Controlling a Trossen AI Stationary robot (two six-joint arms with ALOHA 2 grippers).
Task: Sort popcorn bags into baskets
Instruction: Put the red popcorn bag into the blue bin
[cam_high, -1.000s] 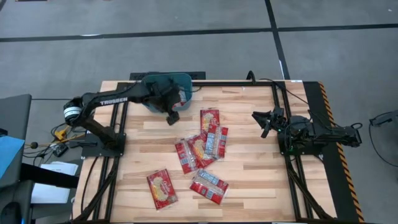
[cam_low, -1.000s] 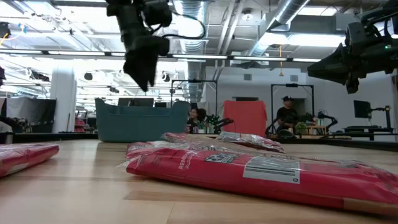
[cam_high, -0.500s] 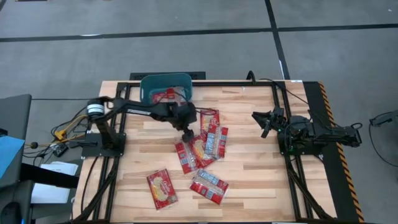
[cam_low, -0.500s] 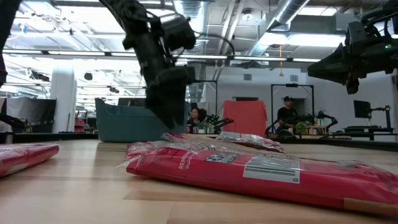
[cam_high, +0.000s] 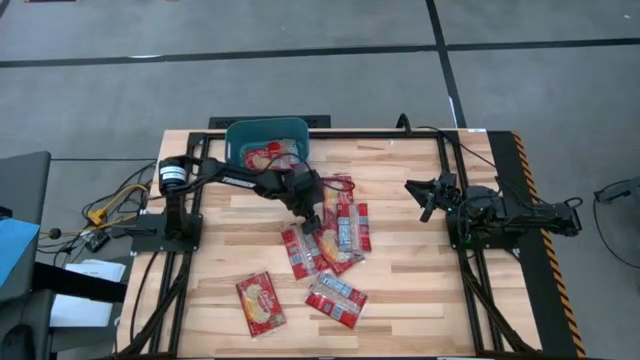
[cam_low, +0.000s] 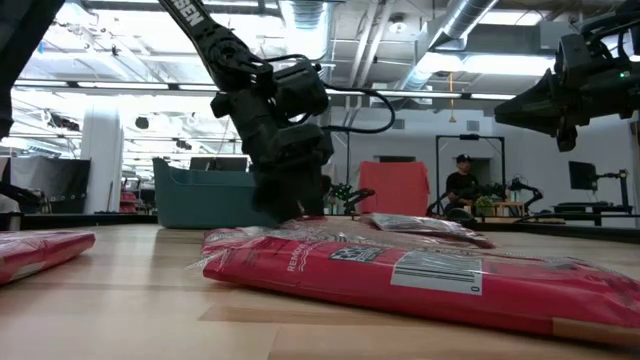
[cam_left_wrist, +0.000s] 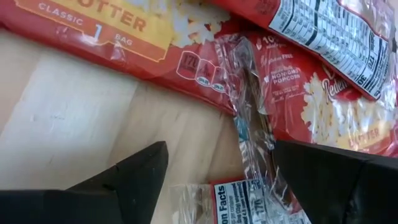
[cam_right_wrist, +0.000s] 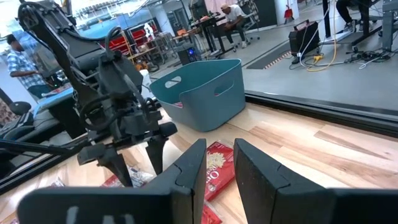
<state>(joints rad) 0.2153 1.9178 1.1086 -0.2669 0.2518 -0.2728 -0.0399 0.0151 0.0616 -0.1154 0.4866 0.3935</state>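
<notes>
Wooden table (cam_high: 400, 270): teal basket (cam_high: 240, 134), red popcorn bags (cam_high: 260, 303) scattered, some overlapping.

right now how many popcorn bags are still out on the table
6 that I can make out: four overlapping in the middle pile under the left pincer, two apart near the front. More may be hidden beneath.

Readable print on the packets and the arm

In the left wrist view, one flat red popcorn packet (cam_left_wrist: 118, 37) reads "BUTTER", "CLASSIC", "1 BAG"; a second red packet (cam_left_wrist: 311, 93) reads "POPCORN"; a white label panel (cam_left_wrist: 239, 199) reads "Facts". The dark left arm (cam_low: 190, 15) carries partly cut-off white lettering.
</notes>
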